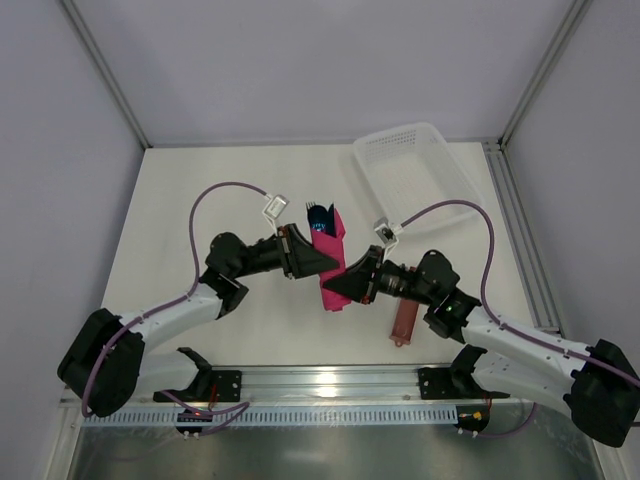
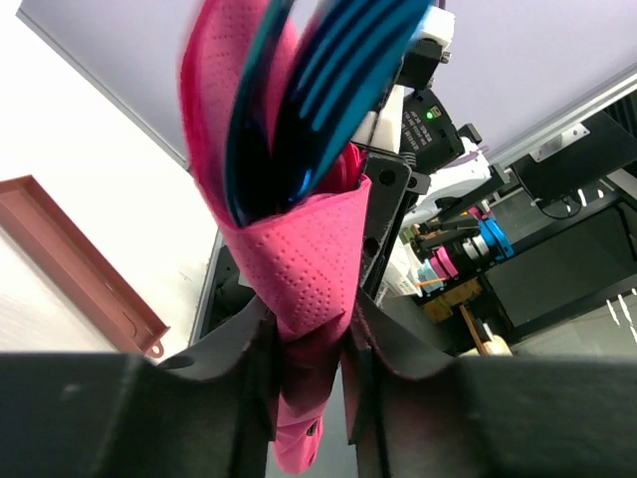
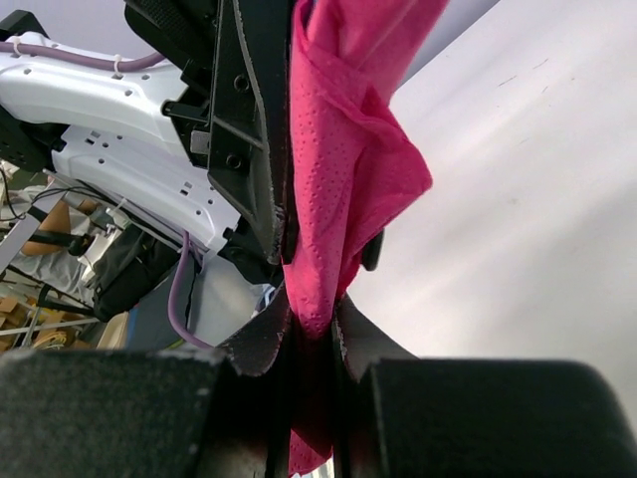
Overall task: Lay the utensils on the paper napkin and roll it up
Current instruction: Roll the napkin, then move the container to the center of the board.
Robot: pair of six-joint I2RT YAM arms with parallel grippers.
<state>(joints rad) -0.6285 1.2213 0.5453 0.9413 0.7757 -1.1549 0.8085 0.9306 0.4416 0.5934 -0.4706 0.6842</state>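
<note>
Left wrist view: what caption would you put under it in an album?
Left jaws pinch the pink napkin rolled around blue utensils.

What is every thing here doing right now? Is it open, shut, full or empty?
napkin: rolled into a bundle, pinched from two sides.
utensils: wrapped inside the napkin, tips poking out.
left end effector: shut on the napkin.
right end effector: shut on the napkin.
basket: empty, open side up.
sleeve: lying on the table, untouched.

Bare table point(image 1: 180, 190) at left; basket point(image 1: 415, 170) and sleeve point(image 1: 403, 322) on the right.
</note>
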